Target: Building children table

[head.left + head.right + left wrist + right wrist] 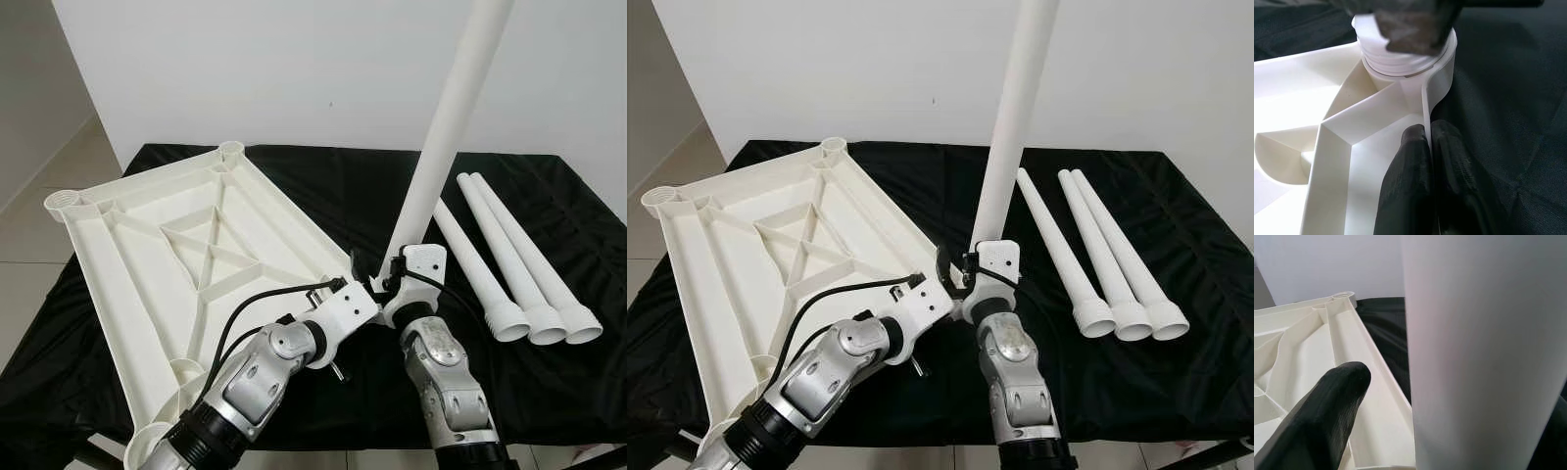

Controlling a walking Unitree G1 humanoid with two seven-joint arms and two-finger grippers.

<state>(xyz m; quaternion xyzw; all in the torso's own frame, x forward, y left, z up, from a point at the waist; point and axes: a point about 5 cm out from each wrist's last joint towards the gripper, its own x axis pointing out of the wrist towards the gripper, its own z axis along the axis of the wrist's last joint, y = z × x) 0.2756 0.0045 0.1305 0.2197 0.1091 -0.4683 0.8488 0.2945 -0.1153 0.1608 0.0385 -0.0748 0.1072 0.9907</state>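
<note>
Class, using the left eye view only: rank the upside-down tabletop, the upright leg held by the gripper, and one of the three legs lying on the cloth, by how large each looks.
1. Tabletop, largest.
2. Upright leg: looks longer than a lying one, but it stands nearer the camera, so this is unsure.
3. Lying leg, smallest; the three look alike.

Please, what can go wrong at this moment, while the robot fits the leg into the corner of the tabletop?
1. The leg leans and the right gripper holds it only near the base, so it may go into the socket crooked and jam.
2. The left gripper pinches only the thin rim of the tabletop; a push from the leg may make it slip.
3. The tabletop's near corner reaches the table edge, so it may slide off.
</note>
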